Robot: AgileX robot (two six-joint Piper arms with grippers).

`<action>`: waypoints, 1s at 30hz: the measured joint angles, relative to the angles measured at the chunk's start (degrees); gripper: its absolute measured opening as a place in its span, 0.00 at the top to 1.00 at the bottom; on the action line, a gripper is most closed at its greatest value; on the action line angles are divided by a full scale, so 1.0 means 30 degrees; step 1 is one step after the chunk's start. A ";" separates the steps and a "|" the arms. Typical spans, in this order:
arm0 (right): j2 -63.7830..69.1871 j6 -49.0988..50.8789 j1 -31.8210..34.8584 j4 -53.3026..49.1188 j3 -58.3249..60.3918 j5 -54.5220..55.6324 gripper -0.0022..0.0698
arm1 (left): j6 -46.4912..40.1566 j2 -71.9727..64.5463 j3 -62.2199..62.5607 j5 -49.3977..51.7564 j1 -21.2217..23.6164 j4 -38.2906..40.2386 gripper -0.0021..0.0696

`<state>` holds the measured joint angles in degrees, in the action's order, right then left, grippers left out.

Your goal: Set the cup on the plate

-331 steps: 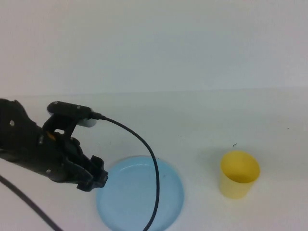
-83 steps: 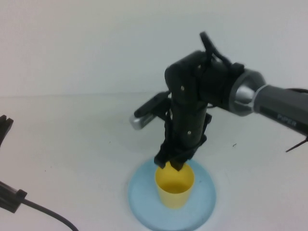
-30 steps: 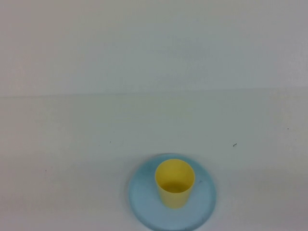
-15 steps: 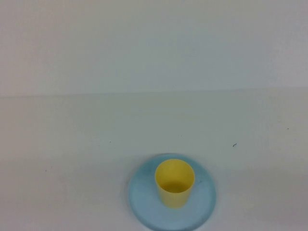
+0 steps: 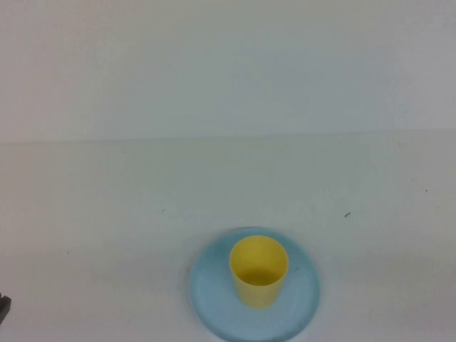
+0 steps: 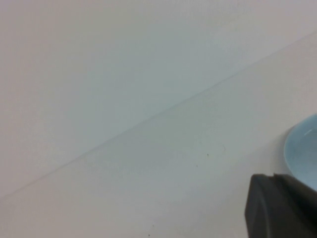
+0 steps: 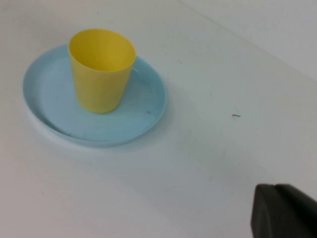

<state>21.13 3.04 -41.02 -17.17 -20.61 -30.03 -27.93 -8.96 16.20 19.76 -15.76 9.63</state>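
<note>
The yellow cup point(image 5: 258, 271) stands upright in the middle of the light blue plate point(image 5: 214, 296) near the table's front edge. Nothing touches it. The right wrist view shows the cup point(image 7: 101, 69) on the plate point(image 7: 148, 101) from the side. My right gripper point(image 7: 277, 188) is well back from the plate, empty, fingers together. My left gripper point(image 6: 275, 176) is also shut and empty, high above the table, well to the left of the plate. In the high view, only a dark sliver of the left arm point(image 5: 2, 308) shows.
The white table point(image 5: 107, 214) has a few small dark specks point(image 5: 347, 214). A pale wall rises behind its far edge.
The right gripper has let go of the cup on the plate and has pulled out of the high view. A dark sliver has just appeared at that view's lower left edge.
</note>
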 joint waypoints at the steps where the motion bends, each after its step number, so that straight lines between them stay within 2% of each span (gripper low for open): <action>1: 0.0000 0.0000 0.0000 0.0000 0.0000 0.0000 0.97 | 0.0000 0.0000 0.0000 0.0166 0.0000 0.0000 0.97; 6: 0.0000 0.0000 0.0000 0.0000 0.0000 0.0000 0.97 | 0.0033 0.0000 -0.0484 0.0926 0.0000 0.0318 0.97; 13: 0.0000 0.0000 0.0000 0.0000 0.0000 0.0000 0.97 | -0.0101 0.0123 -0.0564 0.3881 0.0000 -0.0274 0.97; 21: 0.0000 0.0000 0.0000 0.0000 0.0000 0.0000 0.97 | -0.0101 0.1019 -0.0884 0.3709 0.0032 -0.0304 0.97; 24: 0.0000 0.0000 0.0000 0.0000 0.0000 0.0000 0.97 | -0.0310 0.1314 -0.2076 0.1877 0.0073 -0.0430 0.97; 28: 0.0000 0.0000 0.0000 0.0000 0.0000 0.0000 0.97 | 0.0149 0.1757 -0.4249 -0.4303 0.0986 0.0079 0.97; 30: 0.0000 0.0000 0.0000 0.0000 0.0000 0.0000 0.97 | 0.1149 0.2010 -0.4958 -0.5859 0.1754 0.0079 0.97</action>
<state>21.13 3.04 -41.02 -17.17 -20.61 -30.03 -24.48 -2.93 1.33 2.18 -10.50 9.87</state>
